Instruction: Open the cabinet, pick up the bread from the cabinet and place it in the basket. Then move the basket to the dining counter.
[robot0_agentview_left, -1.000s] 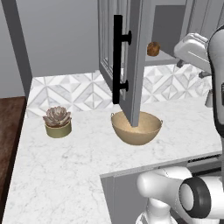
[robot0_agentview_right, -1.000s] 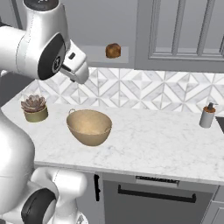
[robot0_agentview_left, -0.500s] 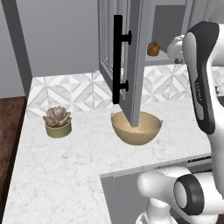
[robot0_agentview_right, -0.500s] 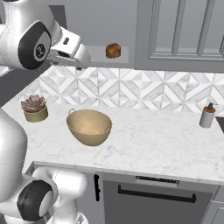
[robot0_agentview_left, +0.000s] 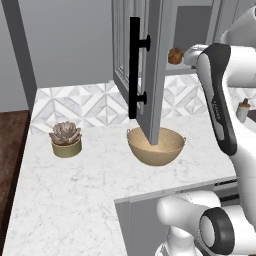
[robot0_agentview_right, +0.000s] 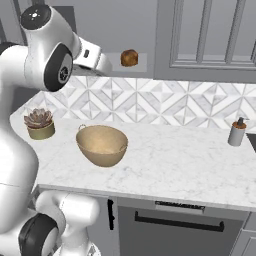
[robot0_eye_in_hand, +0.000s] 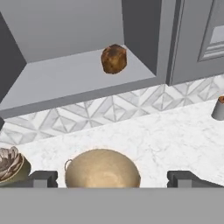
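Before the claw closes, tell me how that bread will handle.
The bread is a small rounded lump, so it may roll if nudged. It looks light and crusty, probably easy to crush. The shelf under it is flat, so it should sit still until touched.

You see the bread (robot0_eye_in_hand: 113, 58) near the top middle, sitting on the grey shelf of the open cabinet (robot0_eye_in_hand: 65, 78); the basket (robot0_eye_in_hand: 102, 169) sits low in the middle on the white counter (robot0_eye_in_hand: 175, 135); the gripper (robot0_eye_in_hand: 112, 178) fingers stand wide apart at the bottom; a little plant (robot0_eye_in_hand: 11, 165) peeks in at lower left.
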